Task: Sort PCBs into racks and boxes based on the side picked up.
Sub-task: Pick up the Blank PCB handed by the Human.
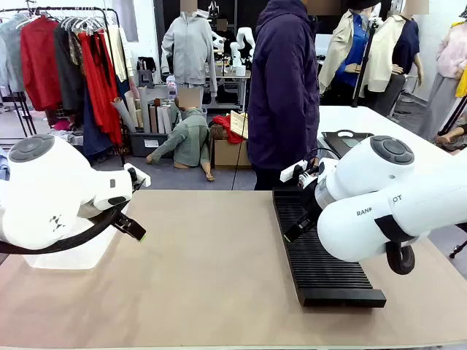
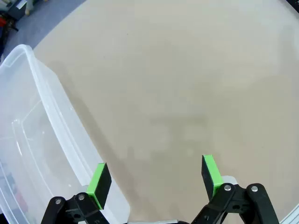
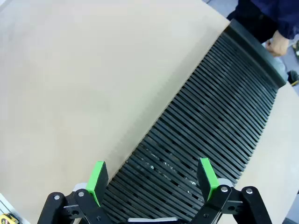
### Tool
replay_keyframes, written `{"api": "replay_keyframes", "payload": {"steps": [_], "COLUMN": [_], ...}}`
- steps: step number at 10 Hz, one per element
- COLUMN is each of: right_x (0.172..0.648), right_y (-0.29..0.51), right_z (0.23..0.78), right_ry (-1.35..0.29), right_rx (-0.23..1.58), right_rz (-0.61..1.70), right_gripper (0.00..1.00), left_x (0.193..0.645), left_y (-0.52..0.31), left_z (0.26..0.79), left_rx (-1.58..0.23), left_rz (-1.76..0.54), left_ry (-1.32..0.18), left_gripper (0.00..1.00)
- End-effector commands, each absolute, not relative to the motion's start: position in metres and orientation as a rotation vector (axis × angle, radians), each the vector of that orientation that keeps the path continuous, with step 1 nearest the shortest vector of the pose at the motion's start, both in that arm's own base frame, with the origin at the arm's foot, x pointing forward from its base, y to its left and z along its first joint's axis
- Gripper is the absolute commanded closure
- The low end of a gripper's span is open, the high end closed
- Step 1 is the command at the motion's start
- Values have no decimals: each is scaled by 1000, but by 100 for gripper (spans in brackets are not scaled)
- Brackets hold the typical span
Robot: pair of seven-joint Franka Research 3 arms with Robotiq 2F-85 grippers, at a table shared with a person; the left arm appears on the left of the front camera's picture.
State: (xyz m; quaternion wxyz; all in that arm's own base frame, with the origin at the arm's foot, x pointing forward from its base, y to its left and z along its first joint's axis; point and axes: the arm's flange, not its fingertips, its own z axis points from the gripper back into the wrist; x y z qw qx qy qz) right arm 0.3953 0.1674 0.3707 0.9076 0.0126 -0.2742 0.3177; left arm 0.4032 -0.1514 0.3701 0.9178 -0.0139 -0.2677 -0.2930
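left claw: jaws spread wide, green pads well apart, nothing between them, nothing gripped. it hangs tilted down over the tan table, with one finger just above the near rim of the box.

box: a clear plastic tub with rounded corners and a rim. it stands on the table at my left side, partly hidden under my left arm in the front view. what lies in it i cannot tell.

right claw: jaws likewise spread wide, nothing held. it hangs over the rack, at the long edge that faces the middle of the table. one pad sits about over that edge, the other over the ribs.

rack: long, black, ribbed with many narrow parallel slots across its top. it lies flat on the table at my right side, running from my side toward the far edge. a few pale specks show down between the ribs under the claw; i cannot tell what they are.

box and rack are well apart, with tan table surface between them.

a person in a dark jacket stands at the far side of the table, just behind the rack's far end. a hand shows beyond that end, near the rack but not touching it.
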Motion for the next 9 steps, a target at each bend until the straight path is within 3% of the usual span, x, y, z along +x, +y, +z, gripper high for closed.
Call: {"api": "replay_keyframes", "payload": {"steps": [1, 9], "right_x": [395, 395], "right_y": [167, 167], "right_z": [371, 371], "right_ry": [-566, -566], "right_rx": [26, 26], "right_rz": [656, 656], "right_gripper": [0, 0], "left_x": [403, 403], "left_y": [-151, -151], "left_z": [370, 370], "left_rx": [-29, -29], "left_rz": [-603, -603], "left_ry": [-551, -551], "left_gripper": [0, 0]}}
